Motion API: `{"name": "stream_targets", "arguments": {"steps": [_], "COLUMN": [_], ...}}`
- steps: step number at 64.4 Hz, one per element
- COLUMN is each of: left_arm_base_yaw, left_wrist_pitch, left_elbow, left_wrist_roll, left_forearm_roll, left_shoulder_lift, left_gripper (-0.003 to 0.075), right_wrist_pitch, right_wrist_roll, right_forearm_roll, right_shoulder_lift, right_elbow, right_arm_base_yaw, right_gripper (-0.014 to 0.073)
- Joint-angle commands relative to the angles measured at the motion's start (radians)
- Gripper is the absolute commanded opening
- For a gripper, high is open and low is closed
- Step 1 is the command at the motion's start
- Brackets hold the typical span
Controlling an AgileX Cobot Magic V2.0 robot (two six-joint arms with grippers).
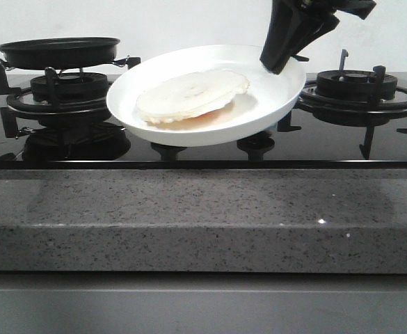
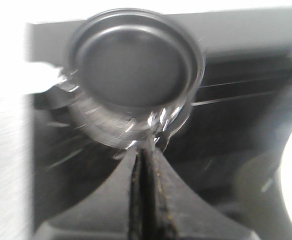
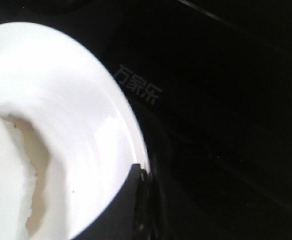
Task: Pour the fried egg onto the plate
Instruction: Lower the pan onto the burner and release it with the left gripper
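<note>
The right claw point(image 1: 278, 62) comes down from above and is closed on the far right rim of the plate point(image 1: 189, 129). It holds the plate in the air above the middle of the black glass hob point(image 1: 189, 156), tilted, with the near edge lower than the gripped edge. The fried egg point(image 1: 189, 96) lies inside the plate, toward its left half. Its top side is cream-white, and a little orange shows at its near edge. In the right wrist view the fingers point(image 3: 138, 210) pinch the white rim, and the egg is beside them in the dish.

The frying pan point(image 1: 60, 50) is black and sits above the left burner point(image 1: 67, 90), its handle going to the left out of the front view. In the left wrist view, which is blurred, the left claw point(image 2: 146, 165) has its fingers pressed together on nothing, and the pan shows beyond them. The right burner point(image 1: 356, 87) stands behind the plate's right side. The grey speckled worktop point(image 1: 203, 223) runs along the front.
</note>
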Motion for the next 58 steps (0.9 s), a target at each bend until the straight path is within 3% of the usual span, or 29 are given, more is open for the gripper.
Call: {"name": "stream_targets", "arguments": {"steps": [1, 16, 34, 58], "left_arm_base_yaw": [-0.065, -0.163, -0.164, -0.164], "left_wrist_pitch": [-0.12, -0.29, -0.47, -0.489], "left_elbow": [0.058, 0.32, 0.601, 0.661], "left_wrist_roll": [-0.107, -0.153, -0.155, -0.155], "left_forearm_roll": [0.144, 0.174, 0.206, 0.206], "left_shoulder_lift": [-0.112, -0.353, -0.654, -0.768], "left_gripper": [-0.002, -0.002, -0.002, -0.002], "right_wrist_pitch": [-0.042, -0.042, -0.042, -0.04], "right_wrist_roll": [-0.004, -0.004, -0.004, -0.004], "right_forearm_roll": [0.034, 0.034, 0.034, 0.034], "right_shoulder_lift": [-0.052, -0.052, -0.052, -0.052], "right_elbow": [-0.027, -0.027, -0.027, -0.027], "right_arm_base_yaw": [-0.001, -0.001, -0.001, -0.001], "right_gripper": [-0.0067, -0.0067, -0.0067, -0.0067]}}
